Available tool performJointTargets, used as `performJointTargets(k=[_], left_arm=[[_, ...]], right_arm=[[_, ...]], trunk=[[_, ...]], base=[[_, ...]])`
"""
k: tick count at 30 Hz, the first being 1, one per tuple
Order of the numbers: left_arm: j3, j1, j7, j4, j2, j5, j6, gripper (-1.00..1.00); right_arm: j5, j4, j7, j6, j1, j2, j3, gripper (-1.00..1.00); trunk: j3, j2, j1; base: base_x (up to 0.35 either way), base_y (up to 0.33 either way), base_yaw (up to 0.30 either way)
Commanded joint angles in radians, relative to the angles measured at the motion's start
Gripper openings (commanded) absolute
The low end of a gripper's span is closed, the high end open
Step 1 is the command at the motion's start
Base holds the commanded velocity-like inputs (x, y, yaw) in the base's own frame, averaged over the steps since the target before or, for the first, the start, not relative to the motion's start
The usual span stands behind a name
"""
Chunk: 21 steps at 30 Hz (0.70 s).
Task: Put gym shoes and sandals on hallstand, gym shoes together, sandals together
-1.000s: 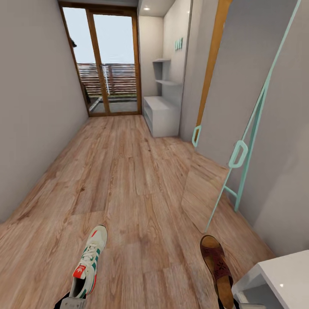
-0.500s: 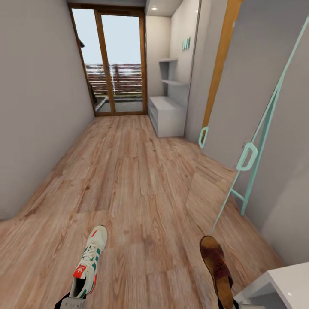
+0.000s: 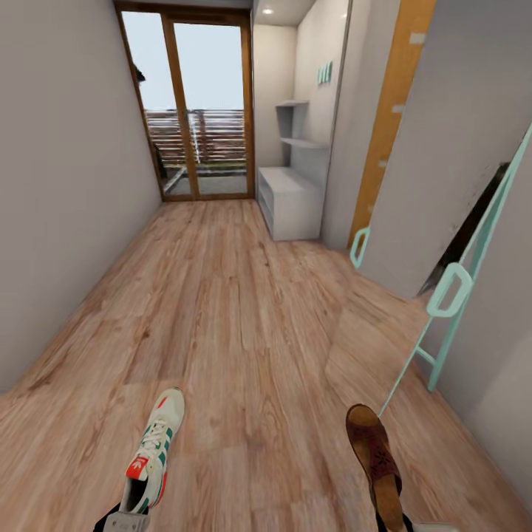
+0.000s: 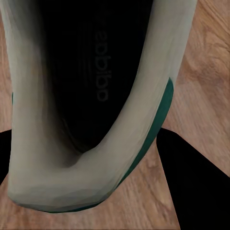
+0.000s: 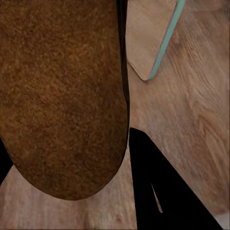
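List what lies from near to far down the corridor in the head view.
White lace-up sneaker with green stripes and brown leather sandal, about level, each carried by an arm → mint-green framed mirror leaning on the right wall → pale grey-white hallstand with bench top → wood-framed glass door.

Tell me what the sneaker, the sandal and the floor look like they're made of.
Sneaker: smooth off-white upper, likely leather or synthetic, with green trim and woven laces.
Sandal: brown leather look; its insole shows a grainy, suede-like matte texture.
Floor: light brown wood-grain planks with a faint sheen, possibly laminate.
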Motion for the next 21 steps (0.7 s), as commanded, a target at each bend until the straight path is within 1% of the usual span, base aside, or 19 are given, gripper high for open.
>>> performJointTargets(k=[1, 21], left_arm=[[0.0, -0.001, -0.009, 0.001, 0.0, 0.009, -0.001, -1.0], [0.0, 0.0, -0.009, 0.001, 0.0, 0.009, -0.001, -1.0]], right_arm=[[0.007, -0.002, 0.007, -0.002, 0.0, 0.002, -0.005, -1.0], [0.007, -0.002, 0.007, -0.002, 0.0, 0.002, -0.005, -1.0]], trunk=[[-0.001, 0.0, 0.001], [-0.001, 0.0, 0.001]], base=[[0.337, 0.0, 0.0], [0.338, 0.0, 0.0]])
